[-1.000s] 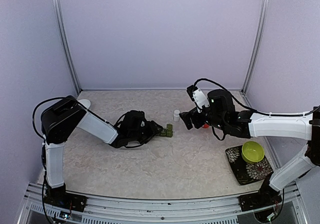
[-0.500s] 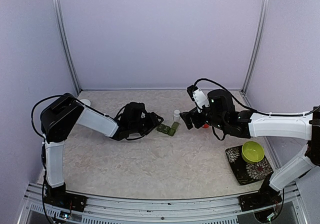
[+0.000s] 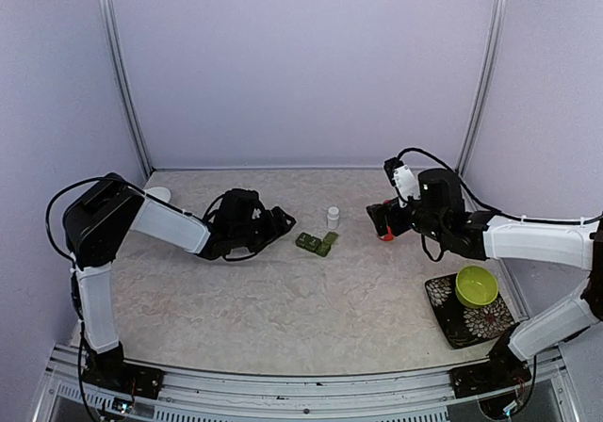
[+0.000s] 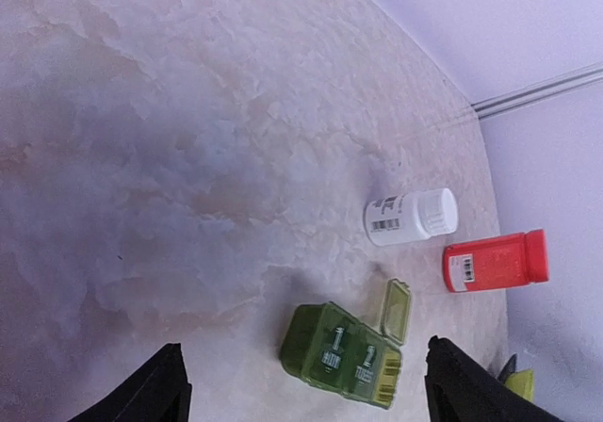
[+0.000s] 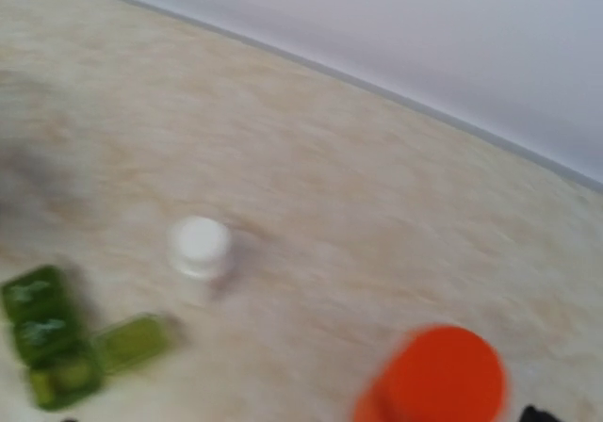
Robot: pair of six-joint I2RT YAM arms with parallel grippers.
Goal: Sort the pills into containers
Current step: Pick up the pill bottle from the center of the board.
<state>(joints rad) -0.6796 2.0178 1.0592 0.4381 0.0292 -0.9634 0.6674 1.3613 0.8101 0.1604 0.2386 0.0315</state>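
The dark green pill box [image 3: 314, 244] lies on the table with one end lid flipped open [image 4: 396, 311]. My left gripper [image 3: 280, 222] hangs open just left of it, not touching. In the left wrist view the box [image 4: 341, 351] lies between the two black fingers [image 4: 158, 392]. A white bottle [image 3: 333, 218] stands behind the box. The red-orange bottle [image 3: 385, 235] stands partly hidden by my right gripper [image 3: 380, 219], which is open and holds nothing. The blurred right wrist view shows the red cap [image 5: 438, 375], white bottle [image 5: 200, 246] and box [image 5: 45, 345]. No pills show.
A lime-green bowl [image 3: 476, 285] sits on a dark patterned plate [image 3: 454, 316] at the near right. A white bowl [image 3: 158, 194] sits at the back left behind the left arm. Purple walls close the table on three sides.
My left gripper opened, let go of the pill box and drew back left; the box now lies flat with a lid open. The right arm swung right, over the red-orange bottle.
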